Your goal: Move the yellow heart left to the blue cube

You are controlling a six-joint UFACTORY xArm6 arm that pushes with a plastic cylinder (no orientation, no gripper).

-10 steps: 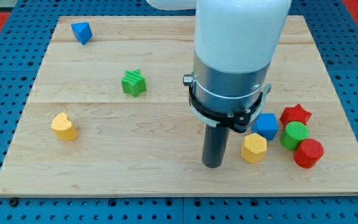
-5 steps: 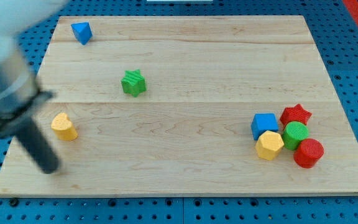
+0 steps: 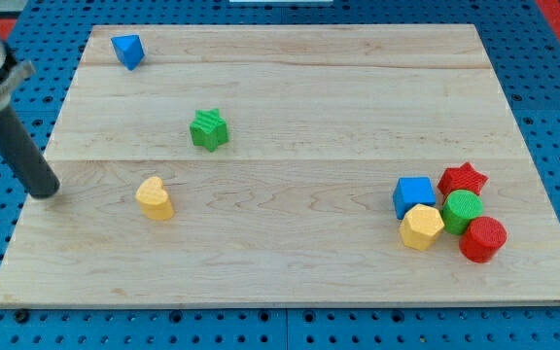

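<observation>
The arm enters from the view's upper left corner, only its lower part showing. The dark rod slants down toward the view's right. My tip (image 3: 45, 192) rests near the board's left edge (image 3: 29, 204).

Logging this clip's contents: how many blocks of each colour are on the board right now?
Blue: 2, the wedge-like block and the cube
Yellow: 2, the heart and the hexagon
Green: 2, the star and the cylinder
Red: 2, the star and the cylinder
Total: 8
</observation>
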